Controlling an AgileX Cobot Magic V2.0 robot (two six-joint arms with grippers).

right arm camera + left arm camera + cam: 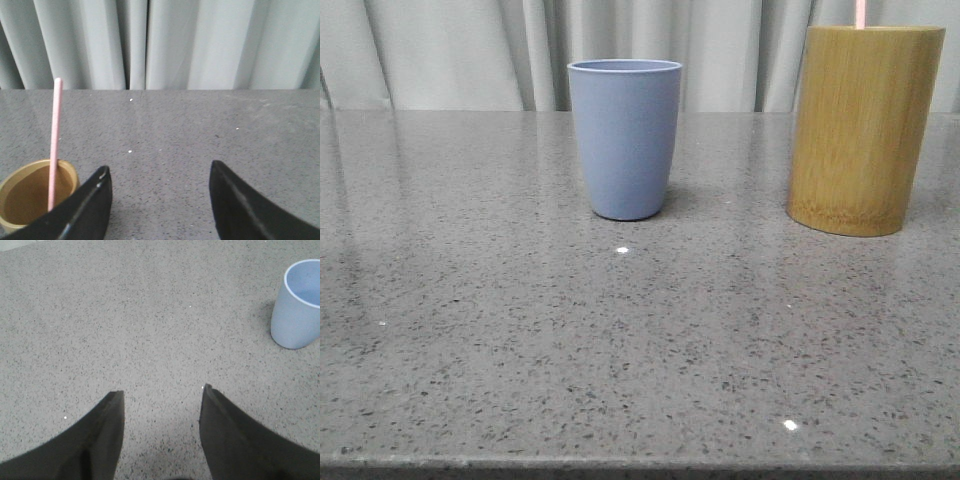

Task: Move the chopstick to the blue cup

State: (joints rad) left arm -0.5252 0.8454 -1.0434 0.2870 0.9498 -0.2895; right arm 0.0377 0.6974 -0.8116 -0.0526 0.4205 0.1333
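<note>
The blue cup (pixel 625 138) stands upright at the middle back of the table and looks empty in the left wrist view (pixel 298 305). A pale pink chopstick (pixel 54 142) stands upright inside the yellow-brown bamboo cylinder (pixel 32 197); its tip shows above the cylinder (pixel 863 128) in the front view (pixel 860 13). My left gripper (pixel 162 392) is open and empty over bare table, away from the blue cup. My right gripper (pixel 157 172) is open and empty, beside the bamboo cylinder. Neither gripper shows in the front view.
The grey speckled stone table (pixel 620 340) runs to a front edge at the bottom of the front view. Pale grey curtains (pixel 470 50) hang behind the table's far edge.
</note>
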